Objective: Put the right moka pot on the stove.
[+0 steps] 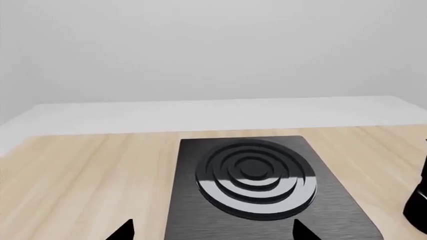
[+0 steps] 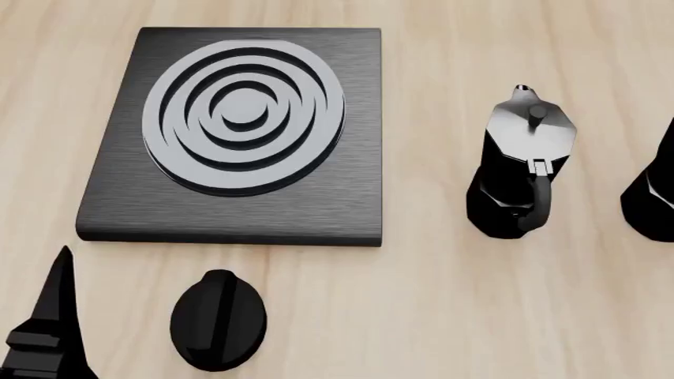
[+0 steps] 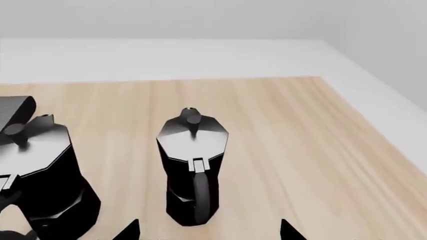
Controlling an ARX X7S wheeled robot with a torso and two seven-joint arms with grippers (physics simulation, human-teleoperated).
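A light wooden tabletop [image 2: 443, 316] carries every object here. In the head view, the stove [image 2: 248, 209], a flat black square slab with rounded corners, lies toward the left side, with silvery-grey and black concentric burner rings raised in its middle. Nothing stands on it. Just in front of the stove, a small round black knob [image 2: 218, 320] with a raised ridge sits apart from the slab on the wood.

To the right of the stove, well apart from it, a glossy black faceted moka pot [image 2: 522, 170] stands upright, its silvery octagonal lid and small knob on top, its curved black handle facing the viewer. At the far right edge of the head view, only a black sliver of the right moka pot [image 2: 653, 193] shows. The right wrist view shows it fully [image 3: 193, 167]: upright on the tabletop, handle toward the camera, with the other pot beside it and a corner of the stove beyond that one.

The left hand [image 1: 212, 231] hovers in front of the stove; two black fingertips sit wide apart, so it is spread and holds nothing. One of its black fingers [image 2: 47, 332] shows at the lower left of the head view. The right hand [image 3: 210, 229] points at the right moka pot, its two tips also wide apart, holding nothing.

No brands, labels or writing can be read on anything.
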